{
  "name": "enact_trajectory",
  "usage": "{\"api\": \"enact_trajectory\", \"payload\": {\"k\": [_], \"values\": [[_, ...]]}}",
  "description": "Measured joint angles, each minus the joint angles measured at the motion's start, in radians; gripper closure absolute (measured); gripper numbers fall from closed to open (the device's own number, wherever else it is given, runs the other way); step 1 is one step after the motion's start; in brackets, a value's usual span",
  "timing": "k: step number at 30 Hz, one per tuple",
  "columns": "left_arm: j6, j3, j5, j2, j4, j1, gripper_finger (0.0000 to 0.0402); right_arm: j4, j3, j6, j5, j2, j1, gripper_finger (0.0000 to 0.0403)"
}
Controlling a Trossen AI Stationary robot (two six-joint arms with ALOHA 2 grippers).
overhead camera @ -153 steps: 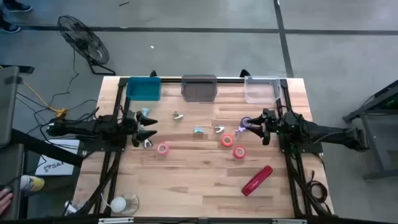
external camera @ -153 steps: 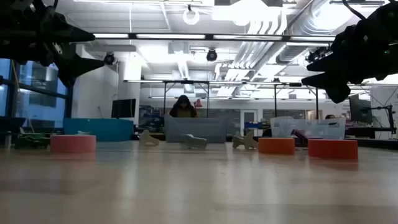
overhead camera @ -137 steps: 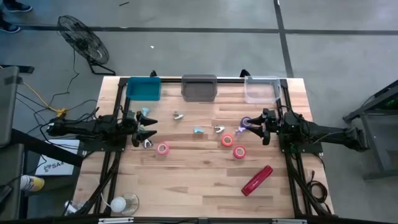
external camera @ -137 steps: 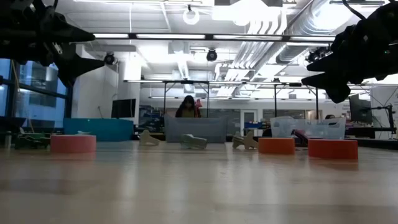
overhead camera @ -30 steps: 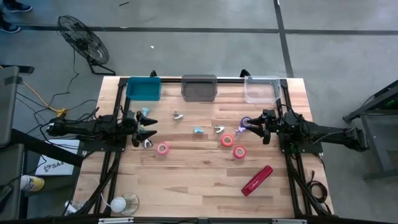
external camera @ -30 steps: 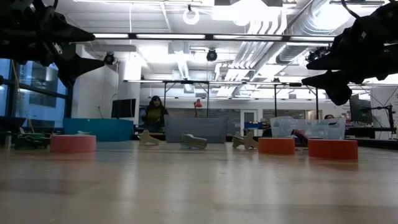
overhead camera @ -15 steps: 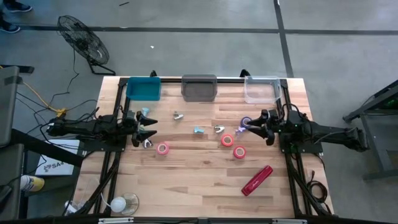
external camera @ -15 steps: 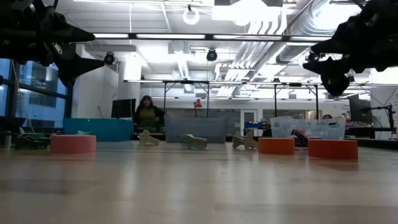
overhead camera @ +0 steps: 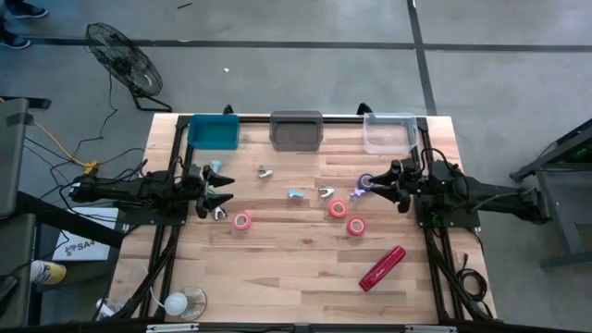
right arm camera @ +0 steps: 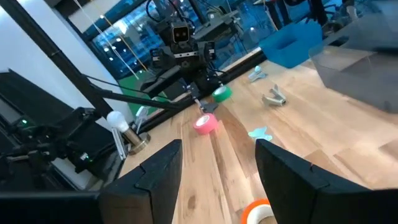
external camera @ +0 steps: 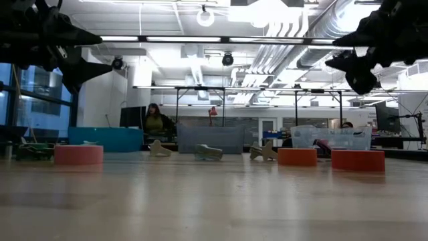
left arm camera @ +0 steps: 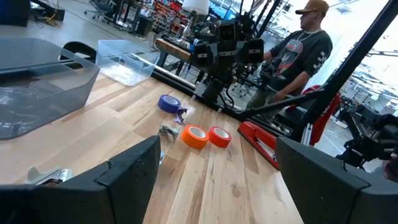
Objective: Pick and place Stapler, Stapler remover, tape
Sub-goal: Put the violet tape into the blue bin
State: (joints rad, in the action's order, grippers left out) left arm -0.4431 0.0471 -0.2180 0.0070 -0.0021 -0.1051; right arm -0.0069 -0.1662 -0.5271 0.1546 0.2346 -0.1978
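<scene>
High view shows the bench (overhead camera: 277,268) from above: the stapler (overhead camera: 382,267) lies diagonally at about 5 o'clock, well apart from both arms. The right end effector (overhead camera: 386,187) hangs at 3 o'clock, fingers apart and empty, beside a purple tape (overhead camera: 366,183) and near two orange tapes (overhead camera: 339,209). The left end effector (overhead camera: 218,187) waits at 9 o'clock, also spread and empty. Three bins (overhead camera: 296,129) line the 12 o'clock edge. My worry: the stapler sits askew, so a grip not squared to it could twist it loose; reaching past could also knock the crowded rolls.
</scene>
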Motion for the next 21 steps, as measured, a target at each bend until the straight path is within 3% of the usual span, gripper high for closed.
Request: {"api": "enact_trajectory", "payload": {"k": [10,15,21], "values": [[0.0,0.0,0.0,0.0,0.0,0.0,0.009,-0.459,-0.313,0.061,-0.263,0.185,0.0,0.0208],[0.0,0.0,0.0,0.0,0.0,0.0,0.009,-0.664,-0.447,-0.039,-0.369,0.286,-0.009,0.0208],[0.0,0.0,0.0,0.0,0.0,0.0,0.009,-0.799,-0.541,-0.109,-0.361,0.393,-0.065,0.0208]]}}
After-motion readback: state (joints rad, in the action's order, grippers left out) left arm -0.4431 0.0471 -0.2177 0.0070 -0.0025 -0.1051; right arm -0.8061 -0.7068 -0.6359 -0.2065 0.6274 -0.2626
